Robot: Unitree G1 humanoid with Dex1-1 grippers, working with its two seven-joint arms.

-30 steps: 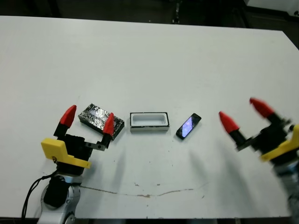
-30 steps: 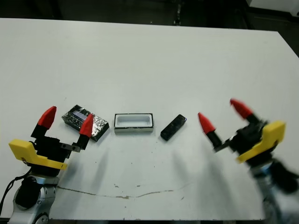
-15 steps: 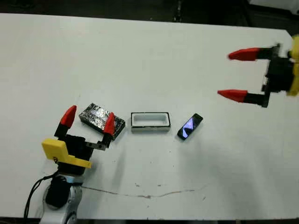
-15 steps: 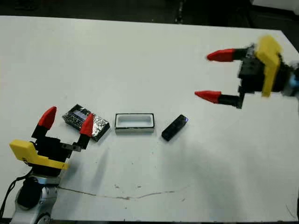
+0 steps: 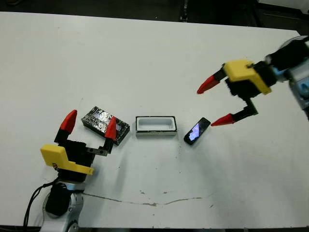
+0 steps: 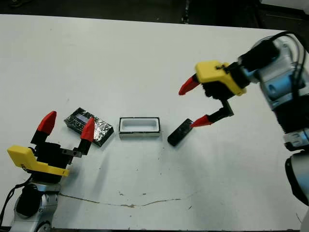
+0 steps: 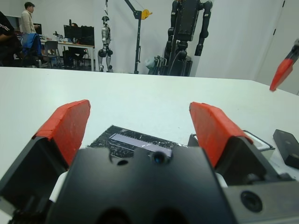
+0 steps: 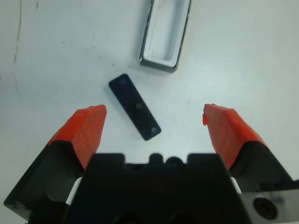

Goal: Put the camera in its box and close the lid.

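The camera [image 5: 196, 131], a slim black bar with a glossy bluish face, lies flat on the white table just right of its box [image 5: 154, 126], a small open white-lined tray. The lid [image 5: 100, 120], black with a silvery speckled top, lies left of the box. My right gripper [image 5: 212, 104] hovers open above the camera, which shows between its red fingers in the right wrist view as the camera [image 8: 135, 106], with the box [image 8: 164, 37] beyond it. My left gripper [image 5: 91, 124] stands open just in front of the lid [image 7: 135, 142], holding nothing.
The table's far edge [image 5: 145, 17] runs along the back, with dark floor behind. A thin crack line [image 5: 154, 202] marks the table near its front edge. Robots, stands and people [image 7: 28, 14] show in the room beyond the table.
My right gripper has swung from the table's far right in over the camera, turning its fingers toward it. The left gripper, lid, box and camera have not moved.
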